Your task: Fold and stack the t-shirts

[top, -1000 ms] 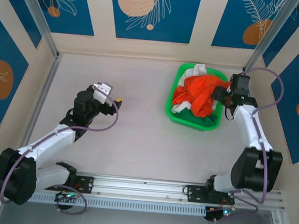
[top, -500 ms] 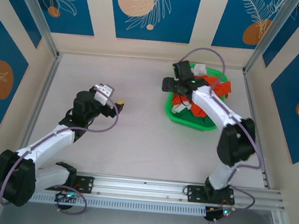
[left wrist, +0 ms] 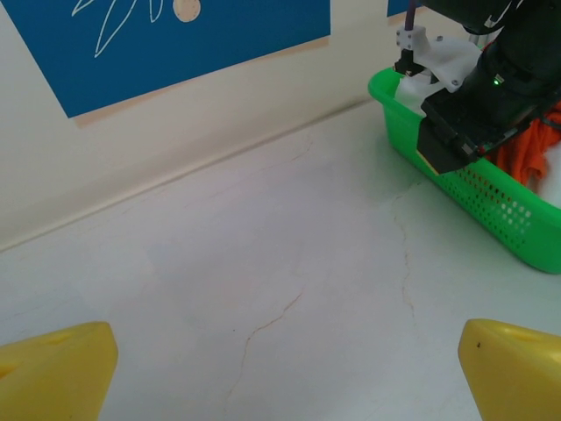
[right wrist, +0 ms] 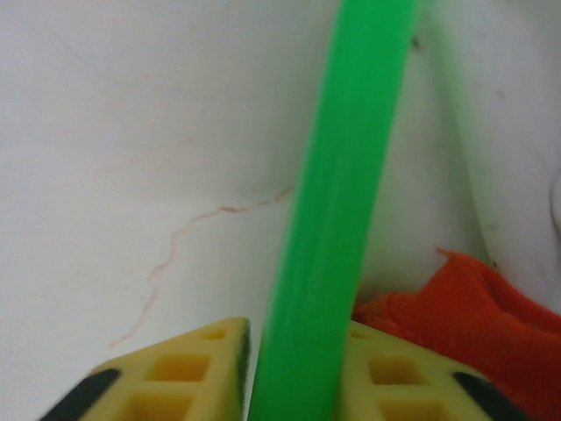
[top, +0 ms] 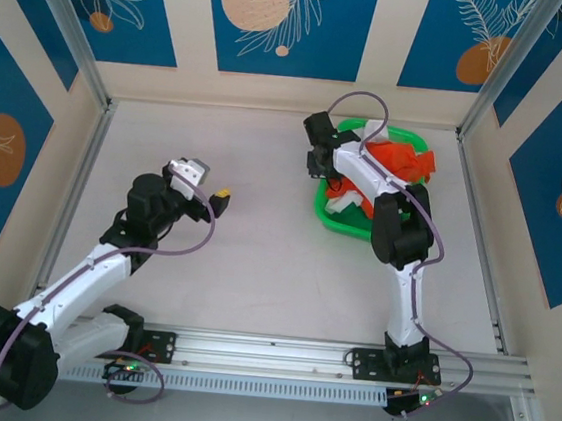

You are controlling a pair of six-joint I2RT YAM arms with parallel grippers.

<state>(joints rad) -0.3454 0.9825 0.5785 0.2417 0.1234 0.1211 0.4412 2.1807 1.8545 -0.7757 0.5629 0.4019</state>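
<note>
The right arm's yellow fingers (right wrist: 175, 381) are closed together on the rim of the green perforated plastic tray (right wrist: 342, 175), one finger outside the rim and one inside it. They hold the tray's wall and no cloth. The bright orange-red cloth t-shirt (right wrist: 473, 324) lies bunched inside the tray, just beside the inner finger, and spreads across the tray's middle. The white cloth t-shirt (top: 339, 205) is crumpled in the tray too, partly under the orange one. Neither shirt is out on the pale counter (top: 257, 248) yet, so folding has not begun.

The left arm's yellow fingers (left wrist: 61, 368) stand wide apart with nothing between them, hovering over bare counter well apart from the tray, on the side the right fingers grip.

The main risk is that this grip could tip the tray. If the arm lifts or pulls, the tray will likely come with it and could tilt and spill both shirts in a heap, or skid across the counter. The rim is thin and smooth, so it could also slip from the fingers partway and drop. A fold of orange cloth so close to the inner finger may get pinched against the rim and drag unevenly. The left fingers are too far from the tray to steady it.
</note>
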